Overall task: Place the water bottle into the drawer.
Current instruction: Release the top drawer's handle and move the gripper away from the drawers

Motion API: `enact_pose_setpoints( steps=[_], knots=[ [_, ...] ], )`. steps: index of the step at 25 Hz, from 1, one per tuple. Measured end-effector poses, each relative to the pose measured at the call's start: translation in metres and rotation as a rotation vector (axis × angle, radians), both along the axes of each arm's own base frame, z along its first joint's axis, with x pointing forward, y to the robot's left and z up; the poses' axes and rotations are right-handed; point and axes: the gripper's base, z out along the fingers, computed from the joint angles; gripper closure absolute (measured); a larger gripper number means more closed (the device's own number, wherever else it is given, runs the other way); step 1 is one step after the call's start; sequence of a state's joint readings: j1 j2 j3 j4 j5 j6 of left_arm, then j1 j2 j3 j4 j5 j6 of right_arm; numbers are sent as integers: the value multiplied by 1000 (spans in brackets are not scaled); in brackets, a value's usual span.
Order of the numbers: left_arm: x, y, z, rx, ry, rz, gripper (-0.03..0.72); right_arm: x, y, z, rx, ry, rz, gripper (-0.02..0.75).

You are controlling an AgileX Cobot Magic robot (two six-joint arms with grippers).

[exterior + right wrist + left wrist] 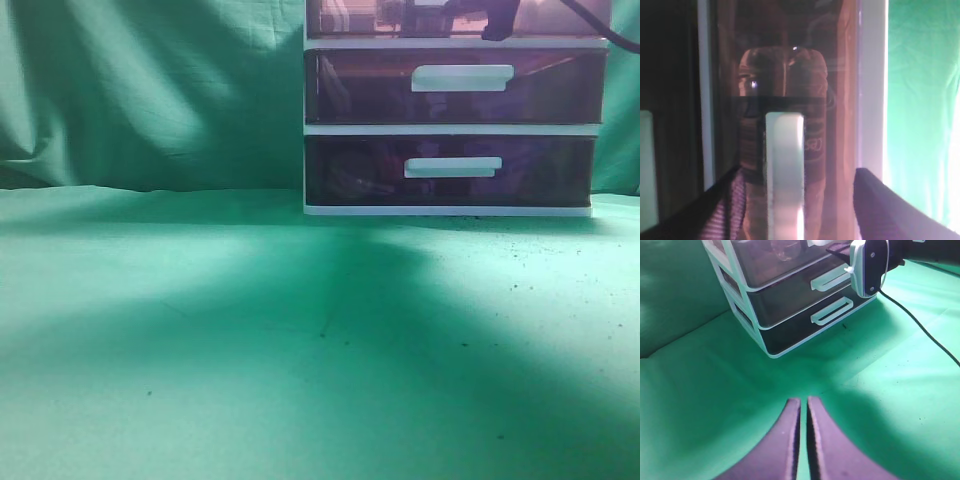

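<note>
Lying inside drawer (845,75) — water bottle (785,100), long axis vertical in right wrist view.

A green cloth (200,340) covers the table and rises as a creased backdrop (150,90) at the far side. Light falls unevenly, with broad shadows across the near surface.

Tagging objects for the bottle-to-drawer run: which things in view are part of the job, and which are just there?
Job:
- water bottle, seen through the drawer front, inside
- drawer, top of the unit
- its white handle, between the fingers of the open right pincer

Just there:
- middle drawer
- lowest drawer
- green cloth
- left pincer, shut, away from the unit
</note>
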State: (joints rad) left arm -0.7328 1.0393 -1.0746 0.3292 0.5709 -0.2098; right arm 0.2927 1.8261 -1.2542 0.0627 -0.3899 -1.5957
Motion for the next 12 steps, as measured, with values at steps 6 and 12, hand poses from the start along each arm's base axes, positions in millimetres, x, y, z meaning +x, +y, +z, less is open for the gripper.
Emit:
enact_pose_setpoints(
  steps=[6, 12],
  knots=[
    [0, 0, 0, 0, 0, 0, 688, -1, 1, -7, 50, 98, -4, 320],
    [0, 1, -1, 8, 5, 3, 688, -1, 1, -6, 64, 89, -5, 320]
  ],
)
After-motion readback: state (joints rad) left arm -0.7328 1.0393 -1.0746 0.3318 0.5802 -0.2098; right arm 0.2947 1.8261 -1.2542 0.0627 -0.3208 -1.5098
